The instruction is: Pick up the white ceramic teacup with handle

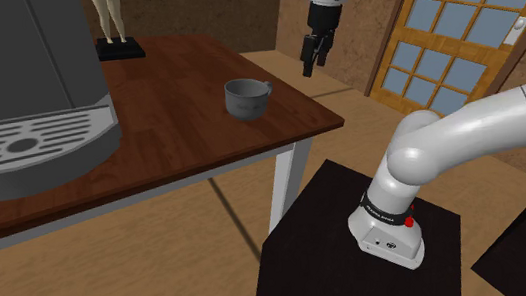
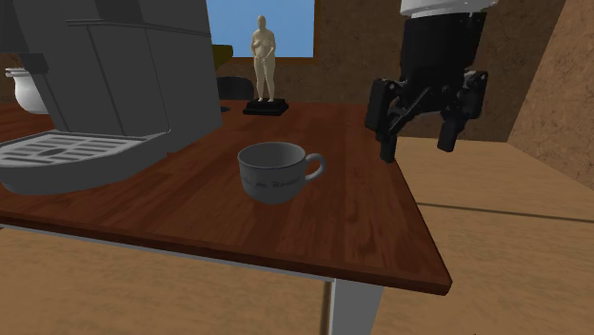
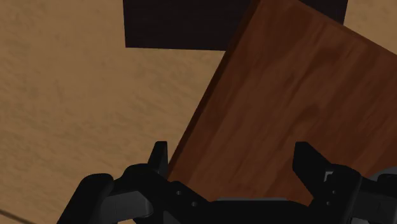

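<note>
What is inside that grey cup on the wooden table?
The shoulder view looks down into the cup and shows a bare grey inner wall, with nothing visible in it. Its near wall covers the very bottom, so that part cannot be seen.

Here's the desk [image 2: 362, 228]: reddish-brown wood, dark grain streaking the top, a soft sheen towards its front edge. The teacup [image 2: 271, 173] on it looks smooth and pale grey, faintly glossy. The fingers [image 2: 387, 145] read matt black, and the coffee machine [image 1: 11, 68] is plain smooth grey with a ribbed drip grille [image 1: 24, 142].
</note>
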Available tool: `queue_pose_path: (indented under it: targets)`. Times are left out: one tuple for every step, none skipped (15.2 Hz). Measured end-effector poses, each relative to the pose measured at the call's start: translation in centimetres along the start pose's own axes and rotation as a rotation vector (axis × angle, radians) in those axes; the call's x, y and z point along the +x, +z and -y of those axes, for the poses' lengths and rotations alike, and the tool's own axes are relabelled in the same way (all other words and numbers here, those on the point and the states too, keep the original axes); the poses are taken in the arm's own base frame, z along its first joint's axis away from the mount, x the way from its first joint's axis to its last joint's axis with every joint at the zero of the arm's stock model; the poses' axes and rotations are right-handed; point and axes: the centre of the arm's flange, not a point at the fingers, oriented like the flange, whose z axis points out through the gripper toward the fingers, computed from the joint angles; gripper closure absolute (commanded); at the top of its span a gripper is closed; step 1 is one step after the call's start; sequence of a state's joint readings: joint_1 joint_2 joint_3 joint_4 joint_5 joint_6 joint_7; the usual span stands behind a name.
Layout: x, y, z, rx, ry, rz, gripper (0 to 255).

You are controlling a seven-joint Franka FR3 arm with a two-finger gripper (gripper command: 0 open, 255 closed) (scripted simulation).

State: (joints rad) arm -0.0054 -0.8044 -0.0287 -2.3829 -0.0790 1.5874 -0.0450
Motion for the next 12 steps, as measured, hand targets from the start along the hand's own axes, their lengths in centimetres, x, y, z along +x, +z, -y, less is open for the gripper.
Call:
queue_pose_path:
  targets:
    - [0.0,0.0,0.0,0.0,0.0,0.0,0]
    - [0.4,0.1,0.5,0.004,-0.003,0.001,0]
    - [0.9,-0.1,1.1,0.01,-0.007,0.002,0]
    - [1.6,0.0,1.9,0.017,-0.012,0.003,0]
    - [2.3,0.1,2.7,0.025,-0.017,0.004,0]
    - [3.2,0.3,3.6,0.033,-0.022,0.005,0]
    - [3.9,0.2,4.6,0.041,-0.027,0.007,0]
    - [4.6,0.1,5.6,0.05,-0.033,0.008,0]
    - [5.3,0.0,6.4,0.058,-0.039,0.009,0]
    - [6.1,0.0,7.2,0.066,-0.044,0.011,0]
    - [7.1,-0.1,8.3,0.075,-0.05,0.012,0]
    - [7.8,0.3,9.1,0.083,-0.055,0.014,0]
